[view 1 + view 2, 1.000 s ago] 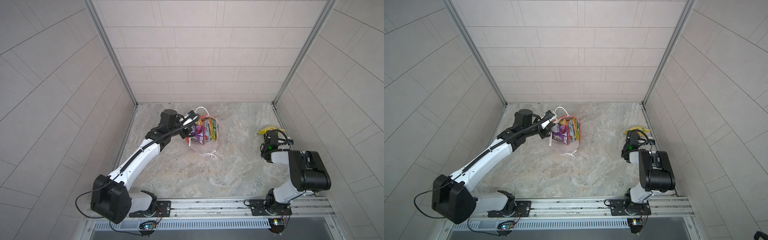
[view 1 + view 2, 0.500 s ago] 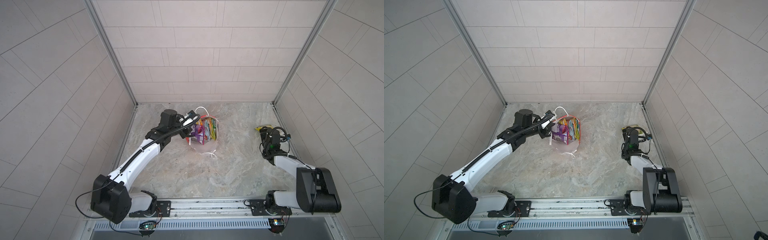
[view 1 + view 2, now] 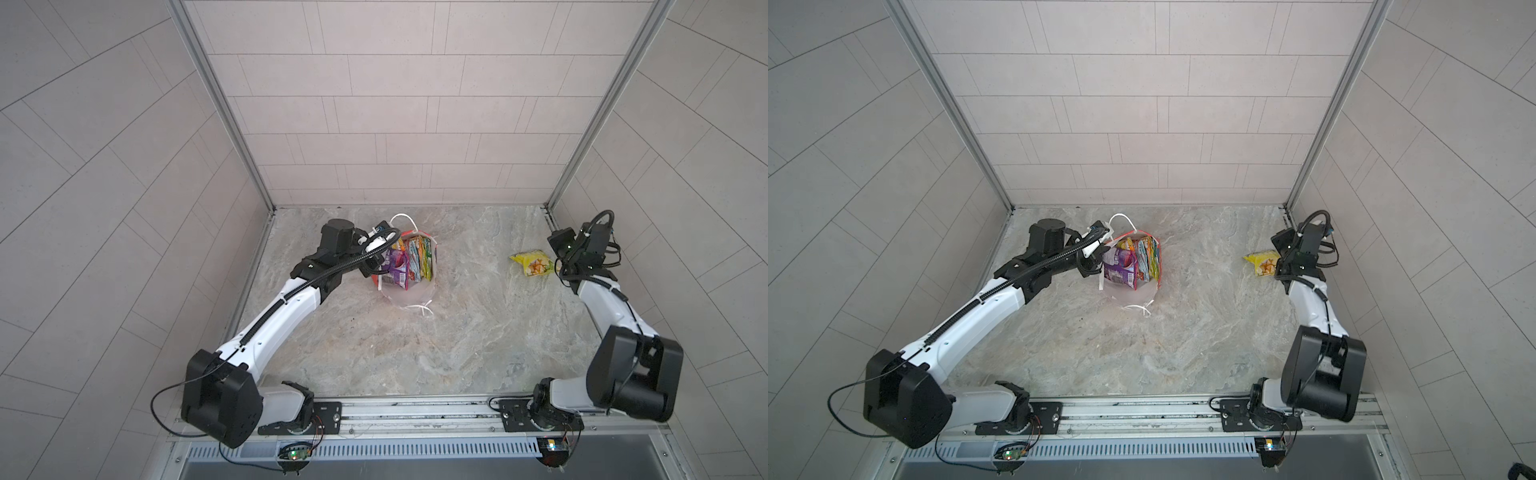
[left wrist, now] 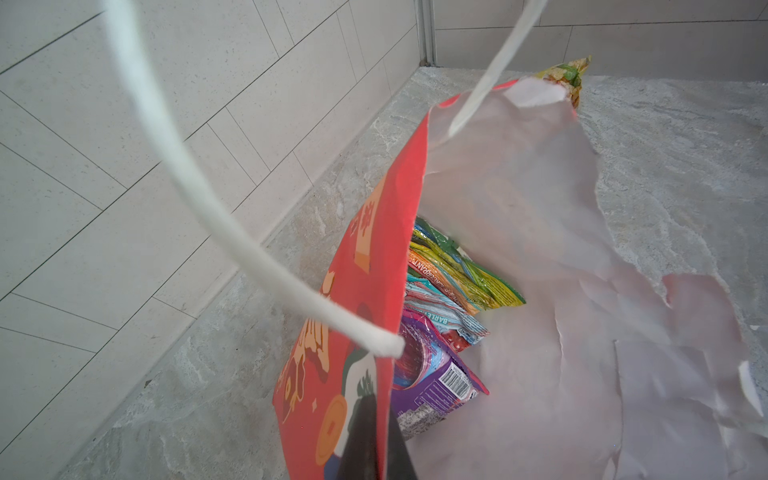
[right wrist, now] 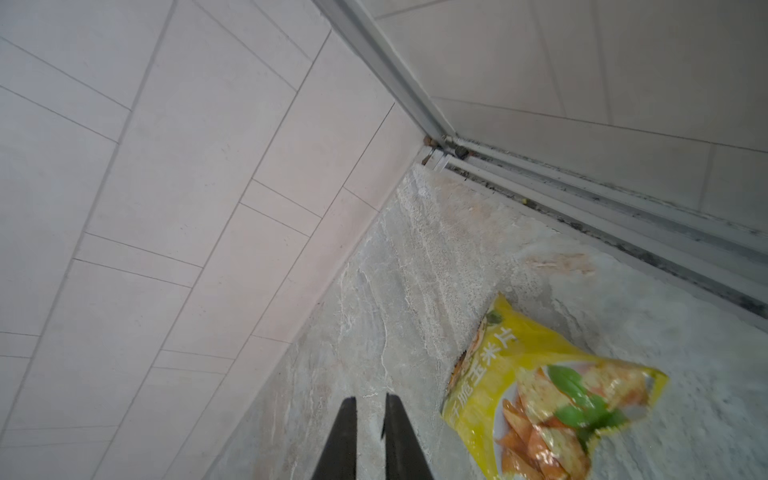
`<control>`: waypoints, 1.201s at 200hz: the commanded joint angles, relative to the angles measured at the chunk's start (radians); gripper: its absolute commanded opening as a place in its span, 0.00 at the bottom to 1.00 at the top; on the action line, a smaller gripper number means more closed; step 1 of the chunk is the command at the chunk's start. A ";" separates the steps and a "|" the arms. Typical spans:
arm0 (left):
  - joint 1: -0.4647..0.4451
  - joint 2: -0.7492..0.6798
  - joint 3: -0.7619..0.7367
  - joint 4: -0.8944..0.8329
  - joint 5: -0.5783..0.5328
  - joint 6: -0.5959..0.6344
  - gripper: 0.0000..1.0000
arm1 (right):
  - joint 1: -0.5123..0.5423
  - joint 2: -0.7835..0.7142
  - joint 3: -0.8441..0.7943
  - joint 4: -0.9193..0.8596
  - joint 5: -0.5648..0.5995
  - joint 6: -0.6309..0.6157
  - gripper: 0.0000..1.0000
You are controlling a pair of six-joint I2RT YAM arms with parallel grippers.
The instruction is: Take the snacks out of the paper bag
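Your left gripper (image 3: pixel 372 266) sits at the left rim of the bag (image 3: pixel 405 293) in both top views (image 3: pixel 1096 266); from up there you cannot tell how its fingers stand. The bag sits mid-table toward the back wall, its mouth open to the camera and its white inside showing (image 3: pixel 1129 293). The snacks (image 3: pixel 411 259) are packed on edge inside it (image 3: pixel 1140 257), with a purple packet (image 3: pixel 395 268) nearest your gripper. One handle (image 3: pixel 401 218) arches up behind the gripper. A yellow packet (image 3: pixel 533 263) lies alone on the table (image 3: pixel 457 340) at the far right, well apart from the bag (image 3: pixel 1262 262). Your right gripper (image 3: pixel 562 272) is just beside it; whether they touch is unclear.

In the left wrist view, your left gripper (image 4: pixel 376 415) is pressed together on the bag's red wall (image 4: pixel 374 249), one finger outside and one inside. The handle (image 4: pixel 208 208) loops across the view. The snacks (image 4: pixel 453 282) lean in a row against that wall, the purple packet (image 4: pixel 432 374) closest to the fingers. The white inner wall is creased and torn.

In the right wrist view, your right gripper (image 5: pixel 370 401) has its fingers almost together, with only a slit between them and nothing in it. The yellow packet (image 5: pixel 540 395) lies flat on the table beside the fingers, clear of them.
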 commanded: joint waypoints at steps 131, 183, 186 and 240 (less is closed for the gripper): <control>0.007 0.000 0.016 0.027 -0.006 0.010 0.00 | 0.016 0.434 0.172 -0.223 -0.077 -0.212 0.31; 0.007 -0.004 0.015 0.026 0.000 0.005 0.00 | 0.023 0.314 0.156 -0.221 -0.137 -0.196 0.50; 0.007 -0.007 0.013 0.026 0.000 0.006 0.00 | 0.023 0.302 0.158 -0.230 -0.133 -0.203 0.51; 0.007 -0.014 0.011 0.028 0.003 0.001 0.00 | 0.023 0.090 0.128 -0.366 0.203 -0.458 0.80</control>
